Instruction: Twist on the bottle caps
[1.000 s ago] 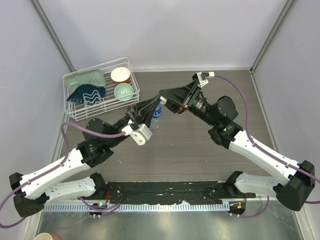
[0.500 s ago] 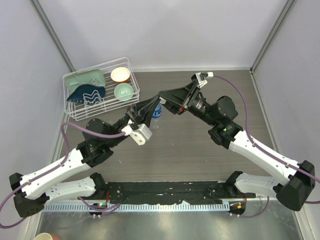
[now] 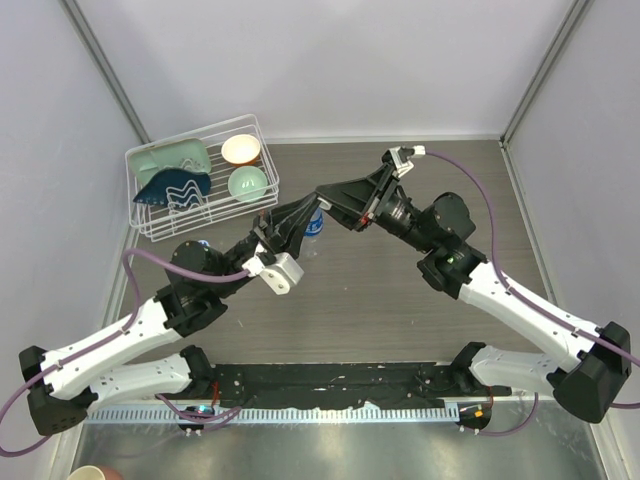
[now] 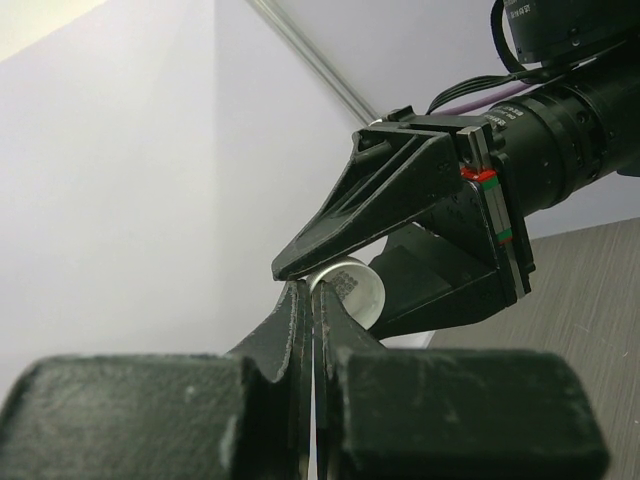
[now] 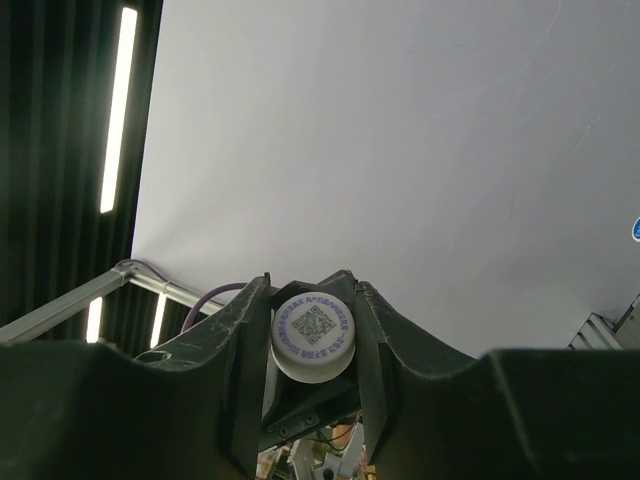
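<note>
You're working in a robotics lab cell. Plain pale wall panels (image 3: 330, 60) framed by bare metal posts (image 3: 108, 65) box in a wood-grain tabletop (image 3: 380, 300). The left arm (image 3: 110, 345) and right arm (image 3: 520, 305) are bolted to a black mounting strip (image 3: 330, 385) at its near edge, trailing purple cables (image 3: 478, 185). A wire dish rack (image 3: 150, 215) of bowls (image 3: 241, 149) looks like a staged kitchen prop.

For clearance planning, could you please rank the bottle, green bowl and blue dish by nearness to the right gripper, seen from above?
1. bottle, just beside the right gripper tips.
2. green bowl, right end of the rack.
3. blue dish, rack's left part.
</note>
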